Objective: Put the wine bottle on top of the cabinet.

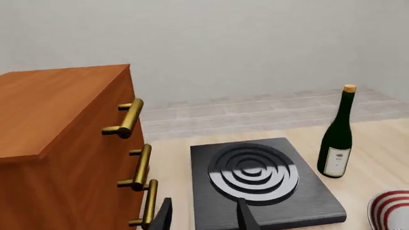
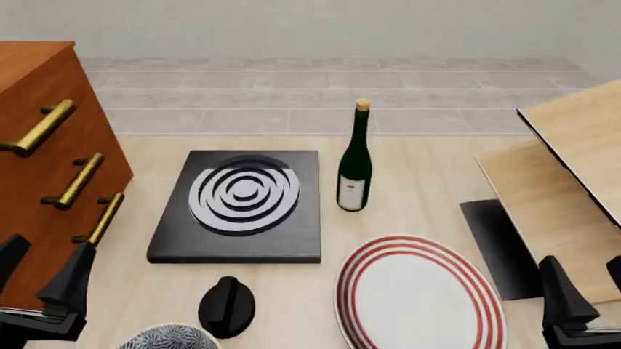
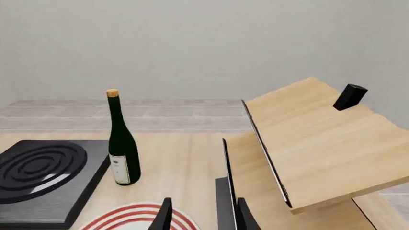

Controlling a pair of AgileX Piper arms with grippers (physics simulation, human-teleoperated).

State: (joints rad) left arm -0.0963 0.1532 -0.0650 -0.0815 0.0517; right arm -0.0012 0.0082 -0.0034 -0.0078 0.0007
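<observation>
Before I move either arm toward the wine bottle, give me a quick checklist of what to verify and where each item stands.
1. Tall dark green glass wine bottle standing upright on the table: ok.
2. Bottle free of neighbours: ok; it stands apart from the black square hotplate with ringed burner and the red-striped white plate.
3. Top of the reddish-brown wooden cabinet free for the bottle: ok on the part in view; the rest is out of frame.
4. Left gripper jaws open, holding nothing: ok.
5. Right gripper jaws open, holding nothing: ok.
6. Right arm's path: cannot tell; pale slanted wooden boards stand close by.
</observation>
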